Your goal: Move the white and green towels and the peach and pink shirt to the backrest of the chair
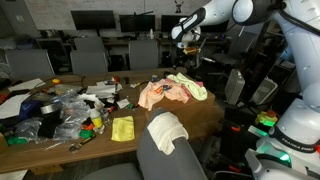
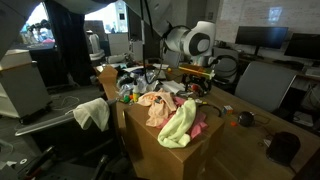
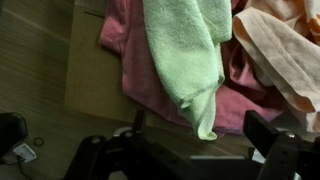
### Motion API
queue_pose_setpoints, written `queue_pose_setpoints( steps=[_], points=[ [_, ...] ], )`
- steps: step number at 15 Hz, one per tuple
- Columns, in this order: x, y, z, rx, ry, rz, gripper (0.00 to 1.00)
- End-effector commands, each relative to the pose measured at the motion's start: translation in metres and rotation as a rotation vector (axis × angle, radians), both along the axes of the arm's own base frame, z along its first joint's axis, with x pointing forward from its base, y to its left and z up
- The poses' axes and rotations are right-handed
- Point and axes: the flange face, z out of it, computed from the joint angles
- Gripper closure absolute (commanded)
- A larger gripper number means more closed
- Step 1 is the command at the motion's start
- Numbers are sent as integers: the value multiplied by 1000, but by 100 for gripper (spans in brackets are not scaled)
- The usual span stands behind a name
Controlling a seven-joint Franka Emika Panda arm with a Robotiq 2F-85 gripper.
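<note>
Cloth items, four of the five, listed with handling notes.

1. Green towel (image 3: 190,55): a pale yellow-green pile cloth lying on top of the heap on a cardboard box, with one narrow end hanging over the edge. Judged light, limp and not slippery. It will sag and trail when lifted. The best hold looks to be the thick fold on the upper part, pinched from above. The dangling tip would likely slide out or swing.

2. Pink shirt (image 3: 125,60): thin fabric spread flat under the green towel and partly pinned by it. Taking it first would probably drag the towel along. A raised wrinkle is needed for a grip, since the flat areas offer little to pinch.

3. Peach shirt (image 3: 285,50): crumpled, just beside the green towel and overlapping the pink one. It is soft and has many folds, so any high ridge should serve.

4. White towel (image 1: 168,130): a smaller piece than the peach shirt, draped over the grey backrest (image 1: 150,160) of the near chair and well apart from the heap. It appears placed.

5. Gripper (image 3: 185,155): jaws spread wide and holding nothing, poised above the green towel's hanging end and touching no cloth.
</note>
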Motion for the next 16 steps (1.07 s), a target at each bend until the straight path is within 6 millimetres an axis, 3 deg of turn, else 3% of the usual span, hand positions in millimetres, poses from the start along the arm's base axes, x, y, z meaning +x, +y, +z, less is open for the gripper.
queue_pose_setpoints(
  steps=[1, 9, 16],
  points=[
    [16, -19, -10, -3, 35, -36, 0],
    [13, -40, -46, 57, 155, -85, 0],
    [18, -32, -56, 130, 211, -71, 0]
  ],
)
